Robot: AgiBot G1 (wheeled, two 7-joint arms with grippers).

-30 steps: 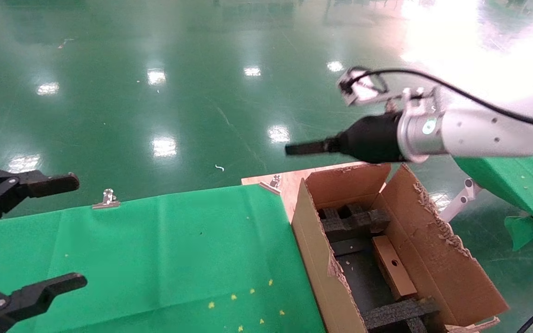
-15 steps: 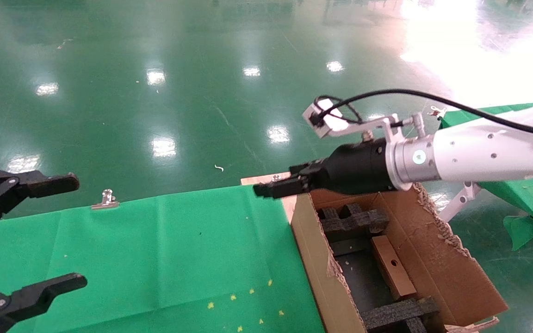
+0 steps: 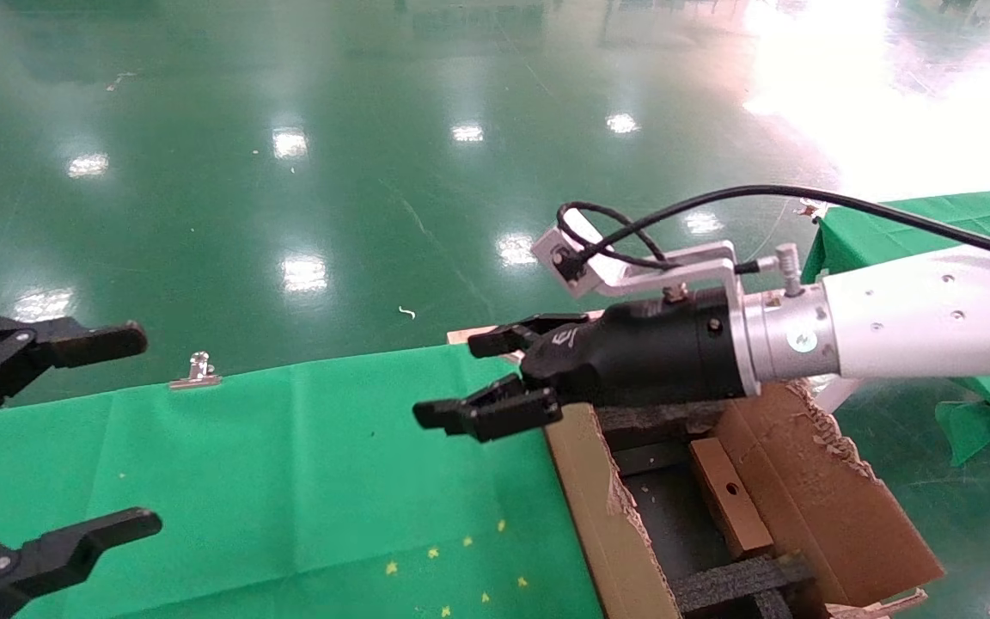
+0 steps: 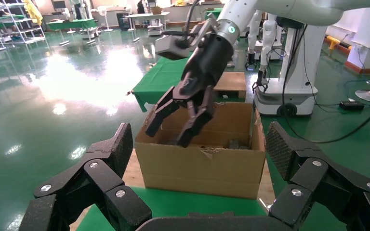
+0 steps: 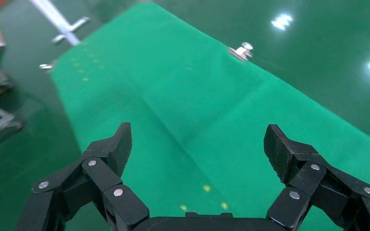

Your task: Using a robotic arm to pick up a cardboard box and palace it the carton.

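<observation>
— Green cloth table (image 3: 289, 464) lies under our right claw (image 3: 482, 378), which is spread wide and carries nothing. Why?
— We judge the job done: behind and below it, one large brown corrugated carton (image 3: 813, 490) with black foam inserts (image 3: 740, 580) holds one small flat brown cardboard box (image 3: 729, 507).
— Our left claw (image 3: 74, 430)?
— Parked far across the cloth, likewise spread, gripping nothing.

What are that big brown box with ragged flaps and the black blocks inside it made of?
The large brown carton looks like matt corrugated cardboard: its torn flap edges are frayed. The black blocks look like rough, porous packing foam, though that's a guess.
</observation>
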